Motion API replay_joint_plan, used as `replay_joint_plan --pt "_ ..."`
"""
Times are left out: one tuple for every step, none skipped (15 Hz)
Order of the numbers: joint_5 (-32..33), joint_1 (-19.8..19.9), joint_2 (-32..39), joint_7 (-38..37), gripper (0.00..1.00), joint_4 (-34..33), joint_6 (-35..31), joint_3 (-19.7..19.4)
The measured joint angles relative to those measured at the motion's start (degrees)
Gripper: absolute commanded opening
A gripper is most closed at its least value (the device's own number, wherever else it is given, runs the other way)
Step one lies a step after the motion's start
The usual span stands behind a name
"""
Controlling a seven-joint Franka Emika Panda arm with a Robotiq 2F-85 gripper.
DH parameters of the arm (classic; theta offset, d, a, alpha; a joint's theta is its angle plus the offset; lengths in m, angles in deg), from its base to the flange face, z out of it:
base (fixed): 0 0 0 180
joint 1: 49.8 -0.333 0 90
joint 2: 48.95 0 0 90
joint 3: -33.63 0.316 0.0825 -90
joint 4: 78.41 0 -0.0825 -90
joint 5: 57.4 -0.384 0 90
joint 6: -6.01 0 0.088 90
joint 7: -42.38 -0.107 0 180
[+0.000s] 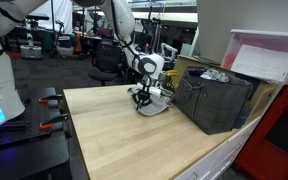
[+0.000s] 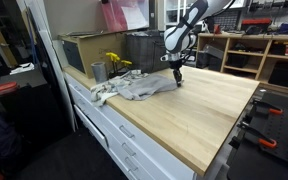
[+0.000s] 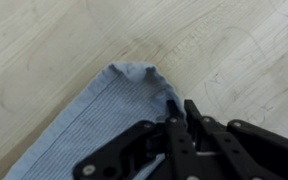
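One arm works at a pale wooden table [image 2: 219, 115], and its gripper [image 3: 181, 115] is down at the tabletop on the edge of a grey-blue cloth [image 3: 109, 125]. In the wrist view the black fingers [image 3: 192, 112] come in from about 6 o'clock and stand narrow, drawn almost together, with the cloth's right-hand hem pinched between their tips. From that pinch the ribbed fabric spreads toward 8 o'clock, its rounded corner sits near 11 o'clock of the fingertips, and bare wood fills the frame from 12 through 3 o'clock.

In an exterior view the gripper [image 2: 177, 78] points straight down, and the cloth [image 2: 142, 88] lies crumpled on the table, stretching away from it toward 9 o'clock, near the table's front edge. A small metal cup [image 2: 98, 71] stands past the cloth's far end, also at about 9 o'clock, with something yellow [image 2: 114, 62] just behind it; what that is cannot be told. A dark crate [image 2: 144, 48] stands at roughly 11 o'clock of the gripper.

In an exterior view from the opposite side, the gripper [image 1: 144, 97] meets the cloth [image 1: 156, 105] near the table's far edge, the dark crate [image 1: 216, 100] sits at 3 o'clock of it, apart from the cloth, and a wide stretch of wood [image 1: 134, 145] runs toward 6 o'clock.
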Motion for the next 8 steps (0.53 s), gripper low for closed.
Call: replay_joint_plan --pt "0.1 0.1 -0.28 0.34 0.0 0.18 0.0 -0.34" --pt "0.22 0.26 -0.71 0.91 0.01 0.5 0.0 -0.68" --pt "0.54 0.38 -1.3 1.28 0.01 1.04 0.0 -1.11" --pt "0.98 0.48 -2.0 1.86 0.01 1.76 0.0 -1.62" --pt "1.63 0.58 -2.81 2.31 0.01 2.67 0.01 -2.18" --pt "2.49 0.6 -3.63 2.93 0.01 3.69 0.03 -2.8" --pt "3.55 0.62 -4.45 3.25 0.01 4.79 0.08 -3.42" --pt "4.72 0.63 -5.24 3.46 0.01 5.98 0.15 -4.07"
